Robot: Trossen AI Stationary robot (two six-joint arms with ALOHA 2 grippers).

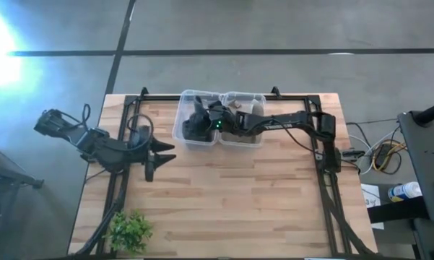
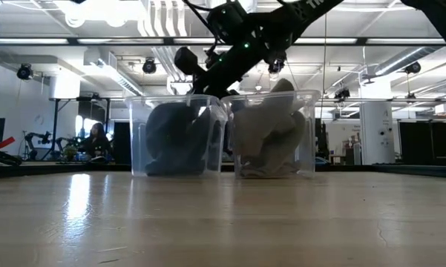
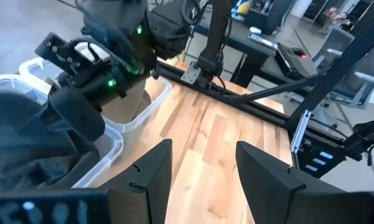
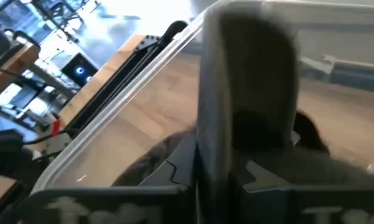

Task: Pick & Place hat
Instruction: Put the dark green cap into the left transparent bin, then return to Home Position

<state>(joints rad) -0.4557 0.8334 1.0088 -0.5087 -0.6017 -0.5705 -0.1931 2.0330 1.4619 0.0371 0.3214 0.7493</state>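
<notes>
Left pincer (image 1: 153,160): released, idle over the worktop (image 1: 224,209), left of the bins. Plant (image 1: 128,230): front-left corner, clear of the work. Left bin (image 1: 179,126): holds dark hat (image 1: 196,128); right pincer (image 1: 200,115) reaches in, fingers nearly shut. Risk: snagging the thin rim, dragging or tipping the bin. Right bin (image 1: 254,101): touching, pale fabric inside; crowds the withdrawal path.

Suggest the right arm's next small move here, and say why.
Probably open the right gripper to let go of the hat in the left clear plastic bin, then withdraw. It hangs over that bin's dark grey fabric hat, and the right wrist view shows dark cloth just ahead inside the bin wall. The cloth is pinched between its fingers. The left gripper waits open over the wooden table.
</notes>
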